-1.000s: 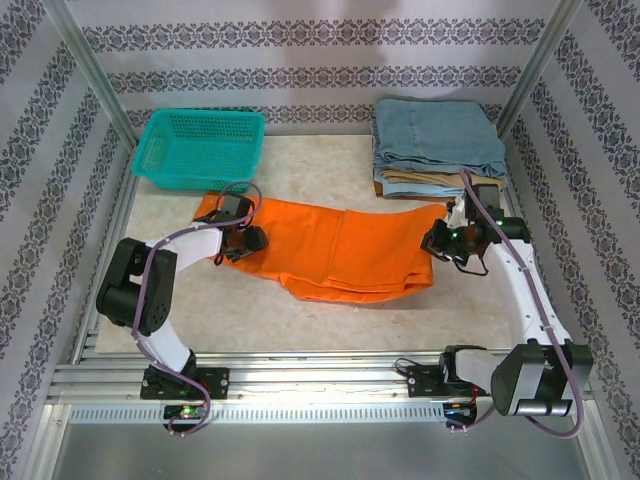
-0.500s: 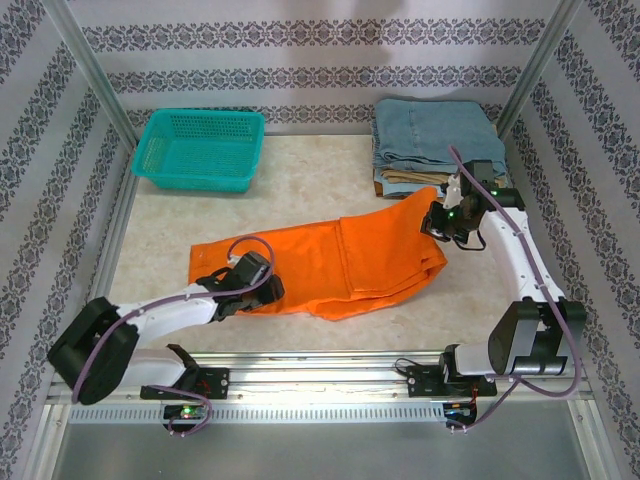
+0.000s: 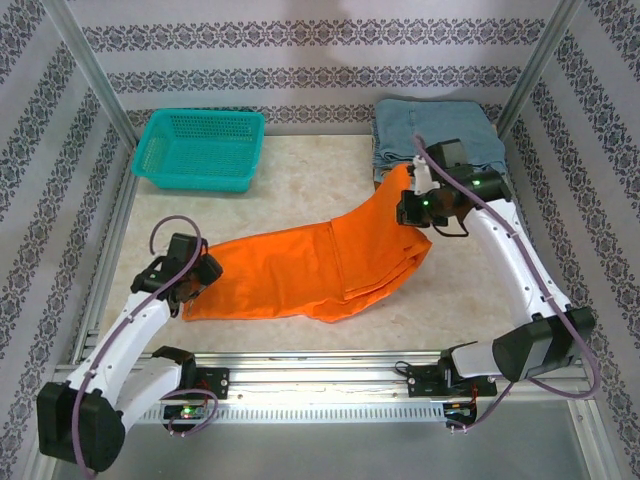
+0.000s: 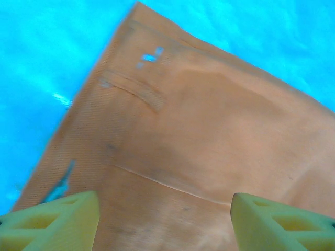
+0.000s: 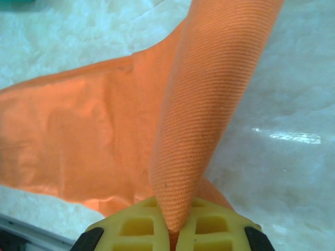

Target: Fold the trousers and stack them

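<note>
The bright orange trousers (image 3: 300, 268) lie in a long diagonal strip, from the near left up to the far right. My right gripper (image 3: 412, 207) is shut on their right end and holds it raised in front of the denim stack. In the right wrist view that cloth (image 5: 209, 104) rises as a folded ridge from between the closed yellow fingers (image 5: 138, 227). My left gripper (image 3: 193, 277) hovers over the trousers' left end. It is open, and the flat orange cloth (image 4: 199, 141) lies below its spread fingers (image 4: 52, 222), with nothing between them.
A teal basket (image 3: 200, 148) stands at the back left. A folded light blue denim stack (image 3: 440, 128) sits at the back right, just behind my right gripper. Metal frame posts (image 3: 85, 60) and patterned walls close in the table; a rail (image 3: 320, 372) runs along the near edge.
The right gripper has carried the trousers' right end back and left toward the denim stack. The left end has slid toward the near edge. The left gripper moved left and opened wider.
</note>
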You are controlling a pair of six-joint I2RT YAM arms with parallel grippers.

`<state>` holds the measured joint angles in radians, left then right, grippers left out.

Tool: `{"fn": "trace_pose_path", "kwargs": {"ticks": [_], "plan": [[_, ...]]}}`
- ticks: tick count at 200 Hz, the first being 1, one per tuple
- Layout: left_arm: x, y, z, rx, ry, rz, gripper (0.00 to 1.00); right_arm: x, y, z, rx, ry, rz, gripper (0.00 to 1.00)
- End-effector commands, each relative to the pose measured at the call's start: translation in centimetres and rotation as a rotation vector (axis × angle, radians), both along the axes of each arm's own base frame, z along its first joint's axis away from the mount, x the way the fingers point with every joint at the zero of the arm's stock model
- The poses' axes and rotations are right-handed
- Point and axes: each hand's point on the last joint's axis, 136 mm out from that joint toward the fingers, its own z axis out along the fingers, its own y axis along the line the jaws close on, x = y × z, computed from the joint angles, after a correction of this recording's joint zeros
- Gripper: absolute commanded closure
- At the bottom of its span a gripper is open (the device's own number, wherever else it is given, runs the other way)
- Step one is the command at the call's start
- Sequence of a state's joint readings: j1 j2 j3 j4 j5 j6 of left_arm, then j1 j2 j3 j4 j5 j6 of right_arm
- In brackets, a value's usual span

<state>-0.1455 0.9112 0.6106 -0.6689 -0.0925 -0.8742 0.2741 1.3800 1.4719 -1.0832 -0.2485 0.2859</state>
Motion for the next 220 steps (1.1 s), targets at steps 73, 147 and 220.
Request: {"fn": "trace_pose_path", "kwargs": {"ticks": [73,147,220], "plan": [[-1.0,-0.6,-7.9,-0.204,0.174,-0.003,0.39,-3.8,14.5,4.5,0.037,-0.095,0.264,1.00],[0.3,-2.6,-7.8,-0.297,0.136,-0.078,0.39,-4.7,29.8,2.4,0.136,-0.064,0.351,1.00],[0.1,-2.8,-7.6,-0.293,0.147,-0.119,0.39,-4.5,37.7,-0.5,0.177,-0.011,0.380,1.00]]}}
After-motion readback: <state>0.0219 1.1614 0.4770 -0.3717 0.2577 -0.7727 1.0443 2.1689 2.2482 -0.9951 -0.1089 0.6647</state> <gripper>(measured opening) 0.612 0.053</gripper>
